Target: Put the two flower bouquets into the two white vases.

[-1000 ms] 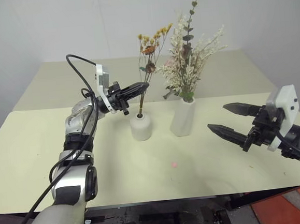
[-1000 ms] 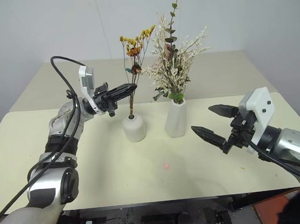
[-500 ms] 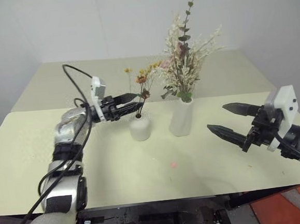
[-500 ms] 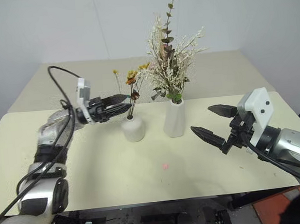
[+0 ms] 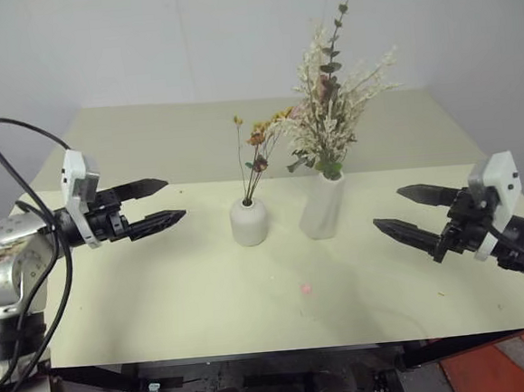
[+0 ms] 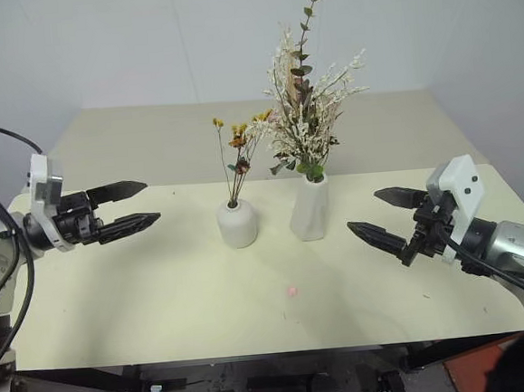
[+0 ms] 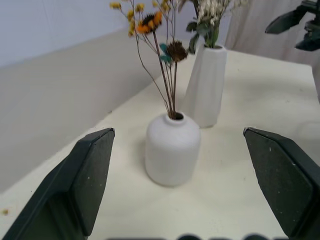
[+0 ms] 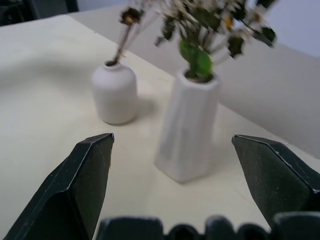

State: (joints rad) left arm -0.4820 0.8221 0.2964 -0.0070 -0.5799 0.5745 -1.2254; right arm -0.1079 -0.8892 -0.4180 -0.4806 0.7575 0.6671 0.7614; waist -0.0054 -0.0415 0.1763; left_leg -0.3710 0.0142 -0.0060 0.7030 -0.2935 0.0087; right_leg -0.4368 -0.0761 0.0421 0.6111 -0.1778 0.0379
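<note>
1. Bouquets of dried flowers were both found seated in vases at inspection. The small sparse bunch of thin stems with orange-yellow blossoms (image 5: 257,151) stood in the short rounded matte white ceramic vase (image 5: 249,221). The big bushy bunch of cream-white sprays with green leaves (image 5: 332,109) stood in the tall tapered matte white ceramic vase (image 5: 323,205) just beside it.
2. Both vases sat near the middle of the pale cream table (image 5: 160,286), close together but apart.
3. The small bunch's long axis ran nearly upright, leaning slightly toward the tall vase, blossoms up. The big bunch also stood upright, its tallest green sprig pointing straight up.
4. The left gripper (image 5: 154,204) hovered well clear of the short vase, black fingers spread wide and empty. The right gripper (image 5: 410,210) hovered well apart from the tall vase, fingers likewise spread and empty.
5. Judgement: placement appeared complete, the step in hand being withdrawal. Any next move called only for keeping both arms away from the stems.
</note>
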